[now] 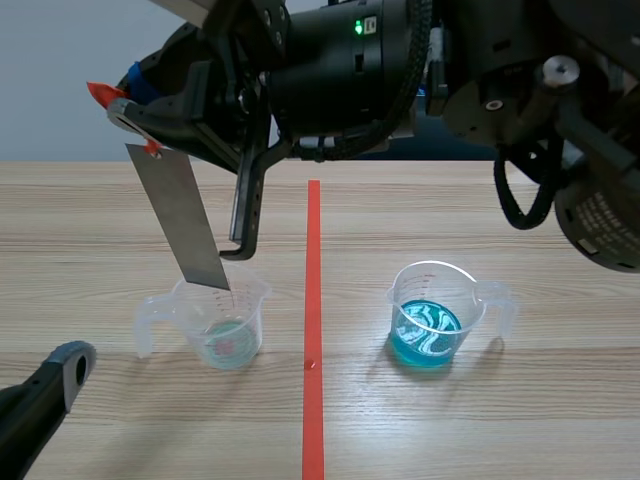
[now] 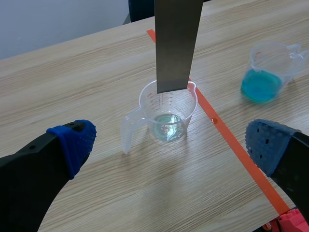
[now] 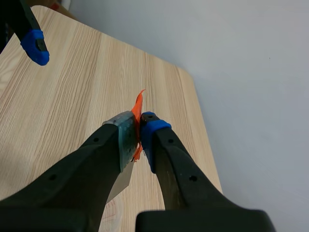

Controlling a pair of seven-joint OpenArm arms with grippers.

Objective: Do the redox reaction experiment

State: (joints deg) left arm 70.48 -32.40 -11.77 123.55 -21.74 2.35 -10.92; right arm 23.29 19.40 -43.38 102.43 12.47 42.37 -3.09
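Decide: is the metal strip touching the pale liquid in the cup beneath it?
Apart. The scene view shows the metal strip ending near the cup rim, with clear wall between its tip and the pale liquid.

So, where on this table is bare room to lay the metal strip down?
Bare wood lies along the red tape line between the near-empty cup and the cup of blue liquid, in front of both cups, and behind them. It is crowded above the near-empty cup: the metal strip hangs there, the open left fingers nearby.
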